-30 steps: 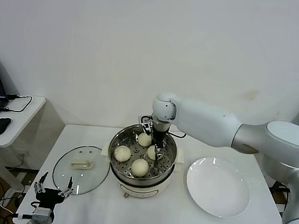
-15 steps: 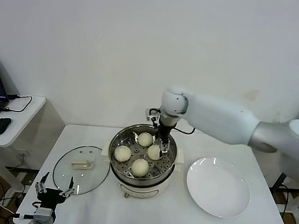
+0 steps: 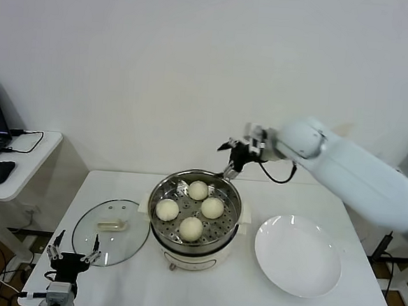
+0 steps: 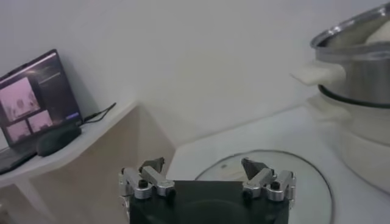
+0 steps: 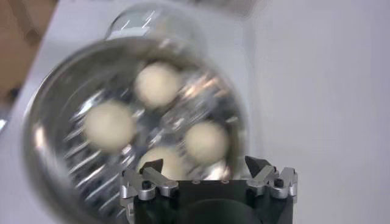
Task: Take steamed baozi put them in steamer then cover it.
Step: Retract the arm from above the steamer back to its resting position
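You've got all 4 steamed baozi (image 3: pixel 195 208) sitting in the steamer (image 3: pixel 194 226) at table centre, none touching a claw. Your right gripper (image 3: pixel 232 156) hangs in the air just behind and above the steamer's back rim, arm stretched in from the right, wrist turned so the cam looks down on the buns; its fingers (image 5: pixel 151 172) are spread, nothing between them. The cover (image 3: pixel 111 231) lies flat on the table left of the steamer, handle up. Your left gripper (image 3: pixel 72 258) is parked low at the table's front-left corner, near the cover's edge, claw spread and empty. White plate (image 3: pixel 298 255) sits right of the steamer.
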Motion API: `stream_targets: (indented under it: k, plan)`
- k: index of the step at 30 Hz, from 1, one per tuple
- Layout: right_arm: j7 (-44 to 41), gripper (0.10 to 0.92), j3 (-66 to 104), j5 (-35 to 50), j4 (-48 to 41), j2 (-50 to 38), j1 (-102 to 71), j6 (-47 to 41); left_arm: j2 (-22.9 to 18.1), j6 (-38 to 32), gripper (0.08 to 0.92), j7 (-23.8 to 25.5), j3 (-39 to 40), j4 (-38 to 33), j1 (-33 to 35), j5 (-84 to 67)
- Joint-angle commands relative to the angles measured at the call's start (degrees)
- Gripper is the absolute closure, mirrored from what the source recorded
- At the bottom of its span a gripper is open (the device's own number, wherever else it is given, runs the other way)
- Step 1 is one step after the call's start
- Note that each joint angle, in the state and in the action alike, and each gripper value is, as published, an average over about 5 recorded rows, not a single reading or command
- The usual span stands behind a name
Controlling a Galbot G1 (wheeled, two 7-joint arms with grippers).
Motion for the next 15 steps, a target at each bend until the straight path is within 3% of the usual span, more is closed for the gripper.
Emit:
stream_targets:
  k: [1, 9, 15]
  plan:
    - [23.1, 0.203, 41.8, 9.2, 10.6, -10.4, -37.3, 5.7, 2.2, -9.0, 0.177, -2.3, 0.3, 3.4, -1.2, 8.3]
    - [24.6, 0.203, 68.0, 8.4, 19.6, -1.8, -69.2, 9.8, 3.6, -15.7, 0.177, 3.8, -1.4, 8.1, -5.7, 26.1]
    - [21.5, 0.203, 76.2, 7.5, 22.7, 3.4, -81.9, 10.3, 5.6, -19.4, 0.177, 1.9, -0.3, 10.8, -6.8, 46.6]
